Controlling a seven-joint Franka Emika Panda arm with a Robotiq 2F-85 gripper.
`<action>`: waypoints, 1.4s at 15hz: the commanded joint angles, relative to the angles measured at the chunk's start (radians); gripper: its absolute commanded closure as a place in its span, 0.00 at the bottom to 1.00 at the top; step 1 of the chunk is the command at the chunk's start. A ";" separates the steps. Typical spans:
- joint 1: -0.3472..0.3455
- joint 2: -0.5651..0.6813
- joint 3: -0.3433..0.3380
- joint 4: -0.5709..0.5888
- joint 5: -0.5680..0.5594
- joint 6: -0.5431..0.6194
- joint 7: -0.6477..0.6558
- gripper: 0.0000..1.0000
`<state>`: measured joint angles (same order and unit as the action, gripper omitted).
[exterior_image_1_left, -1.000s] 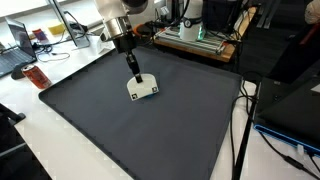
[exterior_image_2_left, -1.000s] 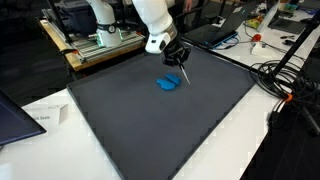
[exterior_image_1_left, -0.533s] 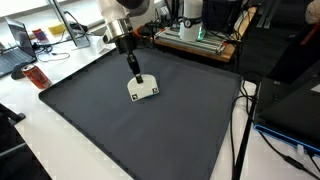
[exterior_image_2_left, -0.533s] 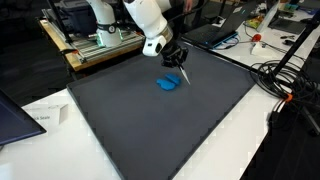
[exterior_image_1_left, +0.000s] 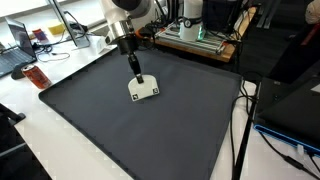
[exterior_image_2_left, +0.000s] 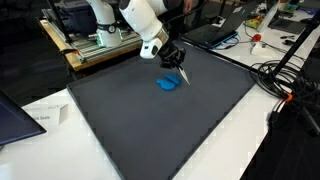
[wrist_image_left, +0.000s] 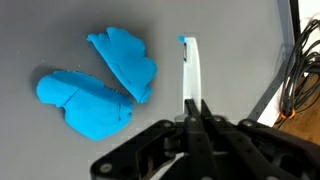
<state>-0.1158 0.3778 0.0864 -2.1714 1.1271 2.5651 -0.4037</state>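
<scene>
My gripper (wrist_image_left: 194, 105) is shut on a flat white scraper (wrist_image_left: 190, 72) with a bit of blue clay on its edge, which points down at the dark mat. In both exterior views the gripper (exterior_image_1_left: 132, 60) (exterior_image_2_left: 172, 58) hangs over the far half of the mat with the scraper (exterior_image_1_left: 138, 75) (exterior_image_2_left: 183, 75) slanting down from it. Blue modelling clay (wrist_image_left: 98, 85) (exterior_image_2_left: 168, 83) lies on the mat just beside the scraper's edge; the two look apart in the wrist view. In an exterior view the scraper looks pale.
A dark grey mat (exterior_image_1_left: 130, 130) (exterior_image_2_left: 160, 130) covers a white table. A red can (exterior_image_1_left: 36, 78) stands off the mat's corner. Laptops, metal-framed equipment (exterior_image_1_left: 195, 38) and cables (exterior_image_2_left: 285, 80) crowd the back and side edges. A small white bottle (exterior_image_2_left: 257, 42) stands near the cables.
The arm's upper part has leaned slightly over the last second. The scraper's edge and the clay sit almost where they were, and the grip is unchanged.
</scene>
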 joint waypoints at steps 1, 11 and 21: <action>0.028 -0.025 -0.026 -0.019 -0.014 0.009 0.006 0.99; 0.145 -0.077 -0.100 0.037 -0.612 -0.090 0.490 0.99; 0.183 -0.072 -0.098 0.263 -1.016 -0.467 0.749 0.99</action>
<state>0.0369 0.2914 0.0064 -1.9791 0.2187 2.2125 0.2704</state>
